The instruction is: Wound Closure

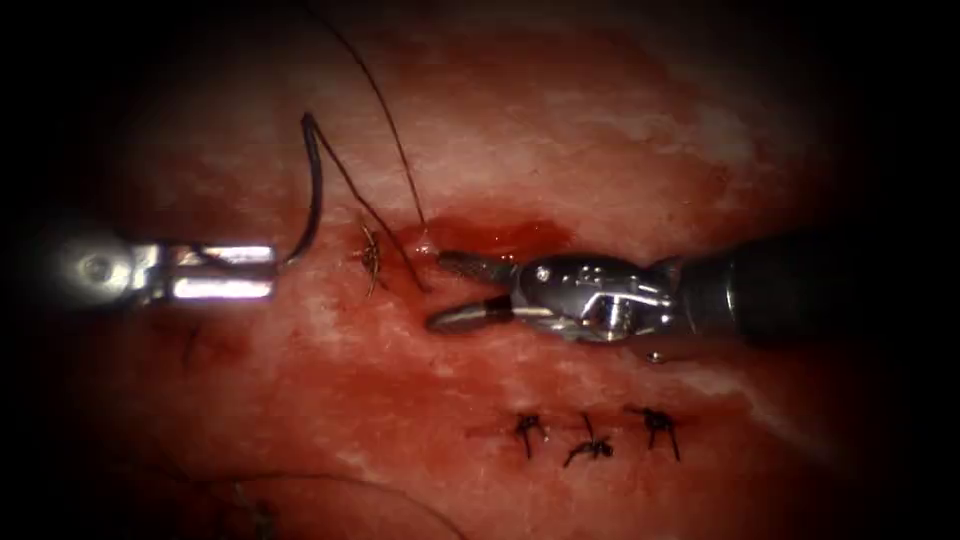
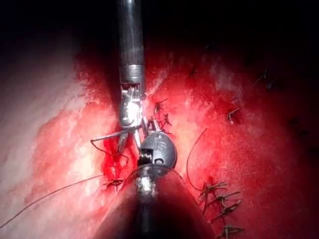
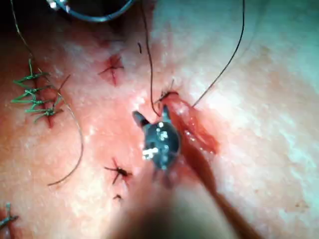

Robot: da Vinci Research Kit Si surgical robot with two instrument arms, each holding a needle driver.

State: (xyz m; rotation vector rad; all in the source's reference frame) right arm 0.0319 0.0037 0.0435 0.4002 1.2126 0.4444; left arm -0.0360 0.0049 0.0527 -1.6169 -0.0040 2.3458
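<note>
Dark knotted stitches [image 1: 590, 438] are seen nearest on the tissue [image 1: 600, 130]. Beyond them, the right tool [image 1: 448, 290] is held with jaws apart and empty at the cut [image 1: 500, 238]. Left of the cut, the needle [image 1: 314, 190] is clamped near one end by the left tool [image 1: 270, 270], clear of the tissue, with thread [image 1: 385, 110] trailing away.

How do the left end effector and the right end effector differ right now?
The left end effector is shut on the needle, gripping it near one end, clear of the tissue; the right end effector stands open and holds nothing. The left one is left of the cut, over pale tissue; the right one sits at the cut's red fluid, beside the thread. Both lie roughly level, tips facing each other.
</note>
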